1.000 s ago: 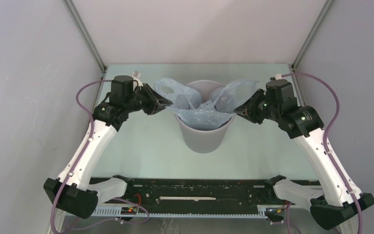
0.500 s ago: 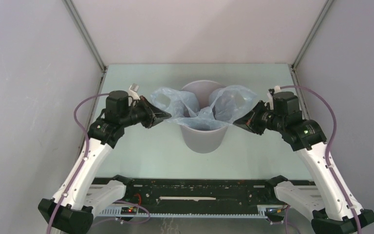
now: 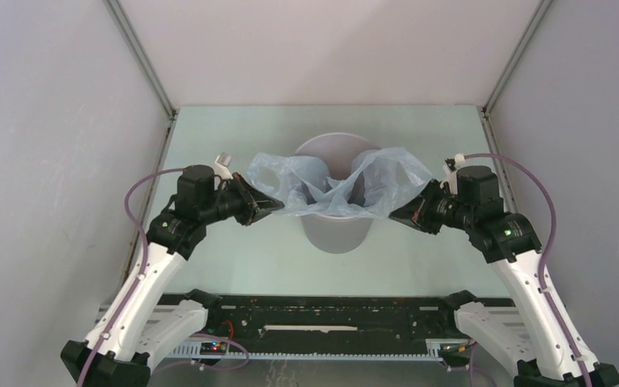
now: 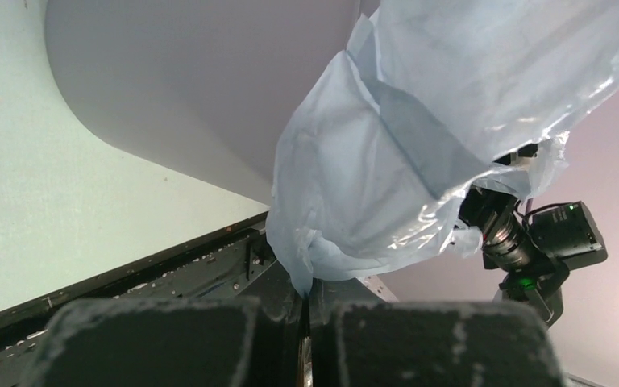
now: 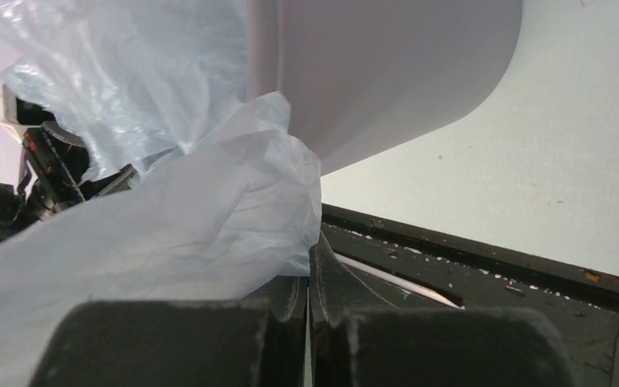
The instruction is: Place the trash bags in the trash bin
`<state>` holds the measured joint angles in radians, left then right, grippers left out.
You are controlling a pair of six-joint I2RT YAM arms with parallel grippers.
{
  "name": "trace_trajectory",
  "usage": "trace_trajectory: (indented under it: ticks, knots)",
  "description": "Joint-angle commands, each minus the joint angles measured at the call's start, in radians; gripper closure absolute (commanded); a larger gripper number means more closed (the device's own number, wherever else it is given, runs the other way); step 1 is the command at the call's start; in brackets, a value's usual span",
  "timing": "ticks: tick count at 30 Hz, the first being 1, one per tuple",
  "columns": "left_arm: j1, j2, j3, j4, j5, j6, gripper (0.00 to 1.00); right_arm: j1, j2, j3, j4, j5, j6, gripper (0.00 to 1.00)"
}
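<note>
The grey round trash bin (image 3: 335, 230) stands upright mid-table. The pale blue-grey trash bag (image 3: 334, 184) hangs into its mouth, its edges spread over the rim to both sides. My left gripper (image 3: 276, 206) is shut on the bag's left edge beside the bin's left wall. My right gripper (image 3: 396, 216) is shut on the bag's right edge by the bin's right wall. In the left wrist view the bag (image 4: 403, 161) runs into the closed left gripper (image 4: 306, 302), the bin (image 4: 193, 81) behind. In the right wrist view the bag (image 5: 169, 218) is pinched by the right gripper (image 5: 309, 278) beside the bin (image 5: 379, 72).
Grey enclosure walls with metal corner posts (image 3: 141, 60) ring the pale green table (image 3: 234, 250). A black rail (image 3: 322, 318) with the arm bases lies along the near edge.
Both grippers have come down and toward the near edge with the bag's edges, pulling them from above the rim down beside the bin's upper walls. The bag sits lower over the bin mouth.
</note>
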<state>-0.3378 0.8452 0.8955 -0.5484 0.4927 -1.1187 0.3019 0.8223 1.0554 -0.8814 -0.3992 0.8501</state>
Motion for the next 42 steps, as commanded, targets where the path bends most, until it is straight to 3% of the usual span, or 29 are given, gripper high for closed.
trace_trajectory:
  ticks: [1, 14, 19, 23, 25, 27, 31, 36, 39, 42]
  knots:
    - [-0.003, 0.006, -0.027, -0.035, -0.039, 0.073, 1.00, -0.028, -0.004, -0.044, 0.030, -0.013, -0.060, 1.00]
    - [-0.003, -0.029, -0.061, -0.075, -0.048, 0.084, 1.00, -0.124, -0.034, -0.085, -0.003, -0.096, -0.143, 1.00]
    - [0.005, 0.045, -0.099, -0.001, -0.120, 0.150, 1.00, -0.127, 0.003, -0.151, 0.128, -0.030, -0.240, 1.00]
    - [0.006, 0.132, -0.032, 0.002, -0.105, 0.205, 0.99, -0.159, 0.054, -0.148, 0.189, -0.055, -0.260, 1.00]
    - [0.006, 0.138, -0.002, -0.014, -0.114, 0.224, 0.92, -0.164, 0.049, -0.147, 0.209, -0.071, -0.257, 0.94]
    - [0.006, 0.135, 0.023, -0.039, -0.127, 0.244, 0.82, -0.165, 0.040, -0.142, 0.203, -0.082, -0.266, 0.81]
    - [0.006, 0.123, 0.074, -0.093, -0.121, 0.297, 0.53, -0.167, 0.012, -0.110, 0.131, -0.116, -0.346, 0.59]
    - [0.006, 0.078, 0.118, -0.136, -0.110, 0.386, 0.20, -0.167, -0.075, -0.064, -0.002, -0.101, -0.456, 0.39]
    - [0.006, 0.042, 0.126, -0.178, -0.113, 0.427, 0.09, -0.166, -0.127, -0.015, -0.085, -0.083, -0.495, 0.26]
    - [0.008, -0.023, 0.106, -0.219, -0.134, 0.453, 0.05, -0.165, -0.184, 0.024, -0.130, -0.067, -0.522, 0.18]
